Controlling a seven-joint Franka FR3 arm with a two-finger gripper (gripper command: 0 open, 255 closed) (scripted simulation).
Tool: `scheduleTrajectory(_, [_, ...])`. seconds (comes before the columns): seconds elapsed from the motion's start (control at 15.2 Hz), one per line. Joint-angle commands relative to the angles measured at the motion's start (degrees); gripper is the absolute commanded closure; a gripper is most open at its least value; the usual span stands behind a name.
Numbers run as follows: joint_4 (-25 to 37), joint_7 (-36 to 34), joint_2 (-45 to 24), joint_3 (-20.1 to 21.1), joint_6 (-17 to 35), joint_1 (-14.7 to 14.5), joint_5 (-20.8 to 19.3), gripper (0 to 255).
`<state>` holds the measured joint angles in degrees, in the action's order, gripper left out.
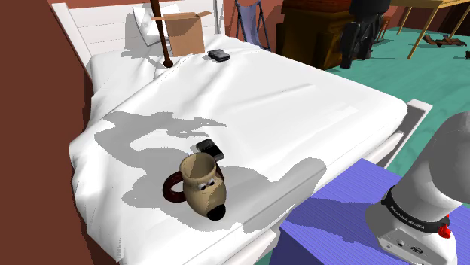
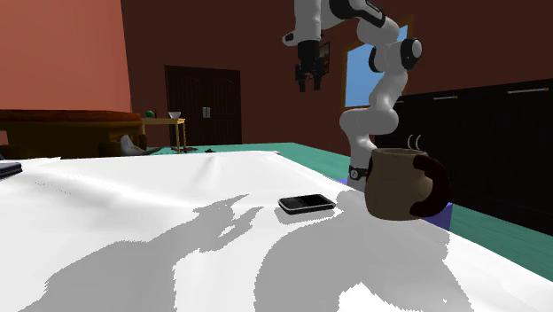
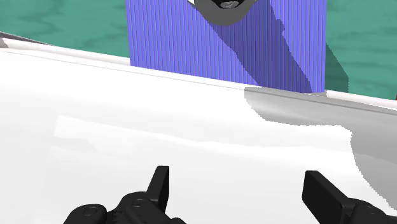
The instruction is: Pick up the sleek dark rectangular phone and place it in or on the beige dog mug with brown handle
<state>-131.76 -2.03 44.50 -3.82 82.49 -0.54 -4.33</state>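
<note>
On the bed [image 1: 301, 98], the phone [image 2: 307, 204] lies beside the mug [image 2: 394, 184].

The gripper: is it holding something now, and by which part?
Nothing is held. The gripper is open, its fingers apart above the white bed; the dark phone lies on the bed beside the dog mug.

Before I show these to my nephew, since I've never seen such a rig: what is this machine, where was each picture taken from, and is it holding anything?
It is a white robot arm on a purple box beside a white bed. One picture looks from beside the box, one across the bed, one from a camera on the hand. On the bed are a dark phone and, beside it, a beige dog-faced mug with a brown handle. The black gripper hangs high over the bed, fingers apart, holding nothing.
</note>
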Motion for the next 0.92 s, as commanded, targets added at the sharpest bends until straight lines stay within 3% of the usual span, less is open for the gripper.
scheduleTrajectory(0.0, [0.0,0.0,0.0,0.0,0.0,0.0,0.0,0])
scheduleTrajectory(0.86, [-3.32,-12.39,-14.24,10.89,19.53,-4.29,6.29,0])
